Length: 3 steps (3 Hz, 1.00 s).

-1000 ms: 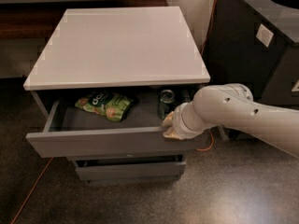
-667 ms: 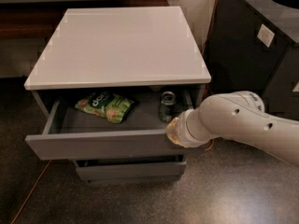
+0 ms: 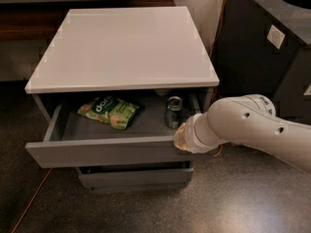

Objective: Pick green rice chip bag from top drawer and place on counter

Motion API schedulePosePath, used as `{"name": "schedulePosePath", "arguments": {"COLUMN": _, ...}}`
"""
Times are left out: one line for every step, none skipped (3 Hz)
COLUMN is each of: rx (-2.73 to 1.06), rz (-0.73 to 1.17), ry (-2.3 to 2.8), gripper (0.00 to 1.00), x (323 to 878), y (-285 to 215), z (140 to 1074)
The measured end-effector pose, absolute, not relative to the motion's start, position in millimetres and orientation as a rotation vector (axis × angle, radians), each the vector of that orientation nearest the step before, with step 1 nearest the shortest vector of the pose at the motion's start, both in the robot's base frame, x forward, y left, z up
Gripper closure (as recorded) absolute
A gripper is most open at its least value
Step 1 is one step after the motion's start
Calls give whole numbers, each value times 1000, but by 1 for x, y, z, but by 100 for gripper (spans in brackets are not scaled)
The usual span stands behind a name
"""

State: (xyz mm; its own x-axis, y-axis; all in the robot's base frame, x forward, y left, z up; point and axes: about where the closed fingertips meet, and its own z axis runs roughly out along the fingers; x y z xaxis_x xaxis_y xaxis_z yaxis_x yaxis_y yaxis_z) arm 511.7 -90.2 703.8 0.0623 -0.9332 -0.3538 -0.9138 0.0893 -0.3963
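gripper [image 3: 181,139] sits low at the right end of the top drawer [image 3: 107,152], at or against the upper edge of its front panel; the wrist hides it, so spread or closed cannot be told, and nothing shows as held; white arm [image 3: 252,130] reaches in from the right; drawer stands pulled out with its grey inside in view; green rice chip bag [image 3: 111,111] lies flat on the drawer floor, left of middle, up-left of the gripper and further in, well apart from it; bag's long axis runs roughly left to right, right end tipped a little toward the front; dark drink can [image 3: 173,111] stands upright near the drawer's right wall, just behind the gripper, apart from the bag; judged: the reach must go left and inward over the front panel, past the can, which could get knocked; bag in drawer, pick not yet done; counter [image 3: 126,47] is the flat pale slab above, overhanging the drawer's rear, so room over the bag's far edge looks tight; lower drawer [image 3: 136,176] partly open beneath; speckled floor [image 3: 243,198] around; dark cabinet [image 3: 262,47] at right; orange cable [image 3: 29,203] on the floor at left
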Motion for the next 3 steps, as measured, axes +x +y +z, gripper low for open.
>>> {"name": "schedulePosePath", "arguments": {"rx": -1796, "rz": -35, "ry": 1835, "gripper": 52, "x": 491, "y": -97, "z": 732}}
{"name": "schedulePosePath", "arguments": {"rx": -1768, "rz": 1, "ry": 1839, "gripper": 53, "x": 466, "y": -110, "z": 791}}
{"name": "schedulePosePath", "arguments": {"rx": -1758, "rz": 87, "ry": 1879, "gripper": 84, "x": 473, "y": -115, "z": 821}}
